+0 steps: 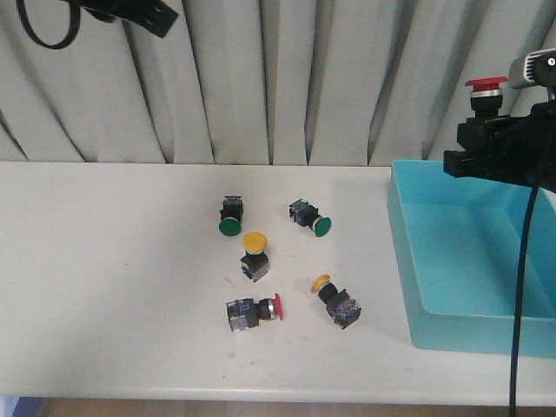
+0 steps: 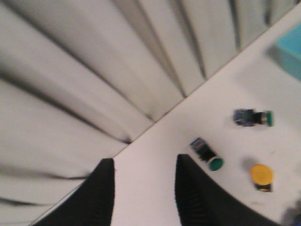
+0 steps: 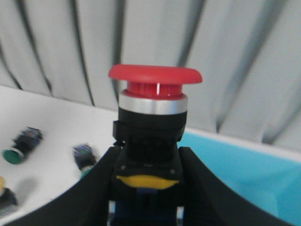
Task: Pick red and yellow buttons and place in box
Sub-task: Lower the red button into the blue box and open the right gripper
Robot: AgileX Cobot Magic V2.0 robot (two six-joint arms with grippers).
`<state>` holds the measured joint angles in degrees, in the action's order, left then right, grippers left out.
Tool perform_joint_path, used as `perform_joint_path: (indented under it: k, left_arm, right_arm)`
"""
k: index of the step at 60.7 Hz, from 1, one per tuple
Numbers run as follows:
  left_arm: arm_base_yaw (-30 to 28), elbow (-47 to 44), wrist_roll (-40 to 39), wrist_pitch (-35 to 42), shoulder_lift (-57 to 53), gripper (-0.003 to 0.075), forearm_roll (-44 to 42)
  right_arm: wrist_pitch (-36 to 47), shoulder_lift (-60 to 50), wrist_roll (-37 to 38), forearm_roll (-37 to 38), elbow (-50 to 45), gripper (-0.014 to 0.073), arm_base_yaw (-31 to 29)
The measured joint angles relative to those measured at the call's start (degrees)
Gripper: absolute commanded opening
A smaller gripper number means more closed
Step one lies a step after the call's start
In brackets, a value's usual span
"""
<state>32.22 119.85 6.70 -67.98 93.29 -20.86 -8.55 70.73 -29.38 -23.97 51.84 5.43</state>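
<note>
My right gripper (image 1: 483, 139) is shut on a red button (image 1: 486, 94), held cap-up high above the turquoise box (image 1: 408, 261) at the table's right; in the right wrist view the red button (image 3: 154, 94) stands between the black fingers (image 3: 99, 188). On the table lie a yellow button (image 1: 254, 252) standing upright, a second yellow button (image 1: 337, 301) on its side, and another red button (image 1: 254, 312) on its side. My left gripper (image 2: 143, 165) is open and empty, raised near the curtain; part of that arm (image 1: 130, 13) shows at the front view's top left.
Two green-capped buttons (image 1: 230, 215) (image 1: 311, 217) lie behind the yellow ones. The left wrist view shows both green buttons (image 2: 208, 154) (image 2: 254, 117) and a yellow one (image 2: 261, 176). A pleated grey curtain (image 1: 261, 78) closes off the back of the white table (image 1: 104, 278).
</note>
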Motion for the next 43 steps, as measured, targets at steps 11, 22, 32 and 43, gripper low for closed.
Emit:
perform_joint_path:
  k: [11,22,32,43]
  left_arm:
    - [0.0,-1.8,-1.4,-0.9,0.0,-0.0008,-7.6]
    - [0.0,-7.4,-1.5,-0.3,0.0,-0.0008,-6.6]
    - [0.0,-11.9,-1.5,0.7,0.0,-0.0007,-6.0]
    - [0.0,-14.3,-1.6,1.9,0.1,-0.0006,-5.9]
  right_arm:
    - [-5.1,13.6,2.8,-0.3,4.5,-0.0001,-6.7]
    - [-10.8,26.6,5.2,0.7,10.1,0.0002,-9.0]
    - [-17.2,37.4,7.1,3.0,16.6,0.0021,-9.0]
    - [-23.5,45.8,9.9,6.8,22.1,0.0103,-9.0]
